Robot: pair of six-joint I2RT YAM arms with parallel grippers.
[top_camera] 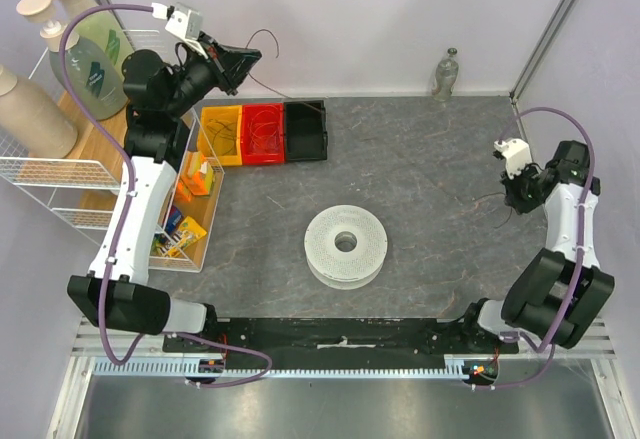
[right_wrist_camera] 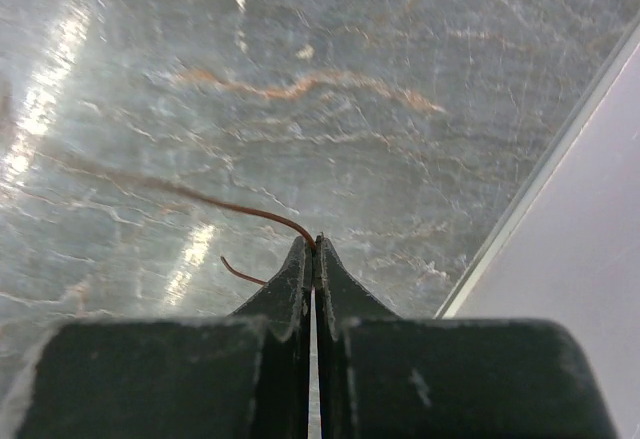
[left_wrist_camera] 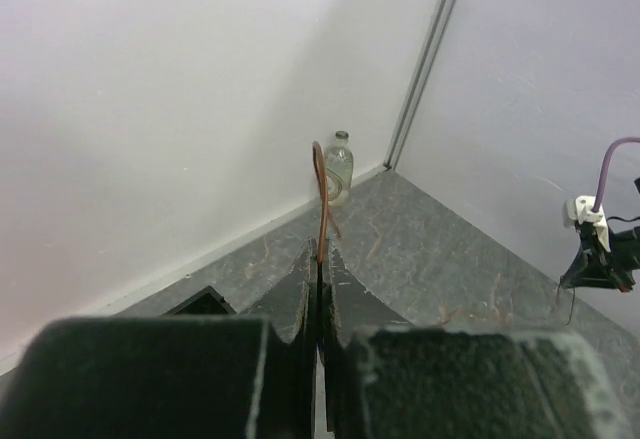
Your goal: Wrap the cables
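Note:
A white round spool (top_camera: 346,244) lies flat in the middle of the grey table. My left gripper (top_camera: 243,64) is raised high at the back left, shut on a very thin dark cable (top_camera: 265,39) whose free end curls upward. In the left wrist view the cable (left_wrist_camera: 320,189) looks reddish-brown and rises from the closed tips of the left gripper (left_wrist_camera: 320,249). My right gripper (top_camera: 512,202) hangs low at the right side, also shut on a thin cable (right_wrist_camera: 230,202) that leaves the tips of the right gripper (right_wrist_camera: 316,242) leftward. Whether it is one cable I cannot tell.
Yellow (top_camera: 222,134), red (top_camera: 265,131) and black (top_camera: 305,129) bins stand at the back left. A white basket (top_camera: 205,244) of small items and a wire rack (top_camera: 60,174) with bottles stand along the left edge. A glass bottle (top_camera: 447,72) stands at the back wall.

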